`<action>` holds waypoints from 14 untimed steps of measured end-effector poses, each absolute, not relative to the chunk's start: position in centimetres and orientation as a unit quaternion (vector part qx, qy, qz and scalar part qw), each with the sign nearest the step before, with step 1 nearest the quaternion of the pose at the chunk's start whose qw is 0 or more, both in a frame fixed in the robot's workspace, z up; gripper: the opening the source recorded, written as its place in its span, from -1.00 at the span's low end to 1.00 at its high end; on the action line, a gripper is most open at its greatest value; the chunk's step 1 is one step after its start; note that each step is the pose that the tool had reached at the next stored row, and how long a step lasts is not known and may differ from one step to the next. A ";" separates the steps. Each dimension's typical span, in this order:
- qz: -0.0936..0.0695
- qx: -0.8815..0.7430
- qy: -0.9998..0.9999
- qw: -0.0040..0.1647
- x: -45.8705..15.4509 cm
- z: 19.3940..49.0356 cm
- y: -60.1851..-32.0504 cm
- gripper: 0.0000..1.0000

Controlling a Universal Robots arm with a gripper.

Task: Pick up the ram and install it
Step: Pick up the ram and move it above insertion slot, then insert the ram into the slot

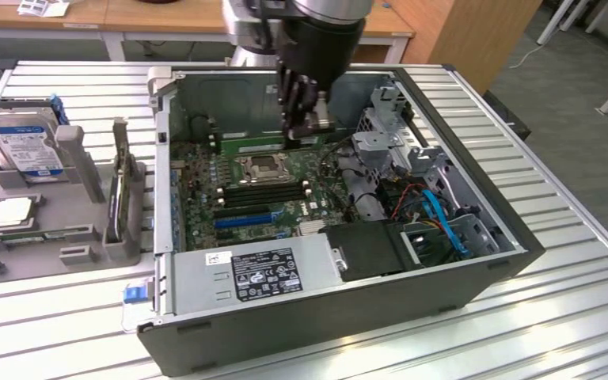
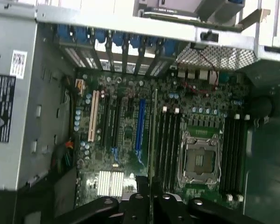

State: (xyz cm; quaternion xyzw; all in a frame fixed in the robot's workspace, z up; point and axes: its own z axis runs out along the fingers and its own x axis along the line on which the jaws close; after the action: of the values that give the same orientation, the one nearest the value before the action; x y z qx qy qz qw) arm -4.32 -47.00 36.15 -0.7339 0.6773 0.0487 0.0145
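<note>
The ram (image 1: 251,146) is a thin green stick, and my gripper (image 1: 306,119) is shut on one end of it inside the open computer case (image 1: 336,332). It hangs level above the motherboard, towards the case's back wall. In the wrist view the ram (image 2: 153,135) appears edge-on as a narrow line running out from between my fingers (image 2: 136,201). It lies parallel to the black memory slots (image 2: 168,144), just beside them. Those slots (image 1: 256,192) sit in front of the CPU socket (image 1: 262,168) in the exterior view.
A hard drive (image 1: 24,142) stands in a grey fixture (image 1: 72,229) on the exterior view's left. The power supply (image 1: 256,273) fills the case's near side. A drive cage (image 1: 389,127) and blue cables (image 1: 443,226) crowd the right. A blue expansion slot (image 2: 140,123) lies beside the ram.
</note>
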 end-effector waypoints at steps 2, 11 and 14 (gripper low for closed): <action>0.050 -0.734 0.677 0.016 -3.4 36.1 -47.0 -0.73; 0.051 -0.735 0.676 0.016 -2.6 36.1 -47.0 -0.73; 0.051 -0.735 0.676 0.016 -2.6 36.1 -47.0 -0.73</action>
State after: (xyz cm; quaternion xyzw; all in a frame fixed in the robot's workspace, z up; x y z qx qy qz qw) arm -2.62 -47.01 36.15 -0.7352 0.6758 0.0505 0.0164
